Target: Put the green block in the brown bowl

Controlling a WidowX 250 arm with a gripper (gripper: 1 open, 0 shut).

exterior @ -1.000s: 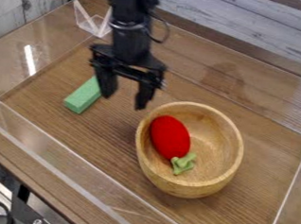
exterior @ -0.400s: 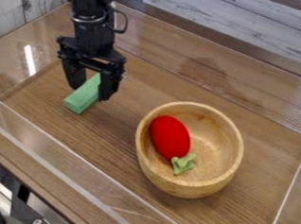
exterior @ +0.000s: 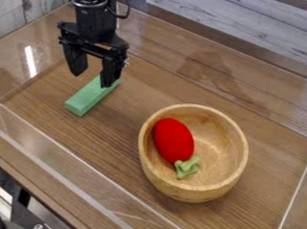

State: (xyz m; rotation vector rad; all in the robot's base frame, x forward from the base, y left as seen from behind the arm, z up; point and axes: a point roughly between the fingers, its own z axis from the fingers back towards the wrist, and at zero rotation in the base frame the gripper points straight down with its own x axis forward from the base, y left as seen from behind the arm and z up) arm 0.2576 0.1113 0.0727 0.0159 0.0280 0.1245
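The pincer [exterior: 94, 69] hangs pointing down with its jaws spread and nothing between them, over the upper end of the green block [exterior: 88, 98]. The block lies flat on the tabletop [exterior: 236, 77], its long axis running from lower left to upper right, so most of it sits just below and toward the camera from the fingertips. The brown bowl [exterior: 228, 131], holding a red vegetable [exterior: 173, 139], stands apart to the right.
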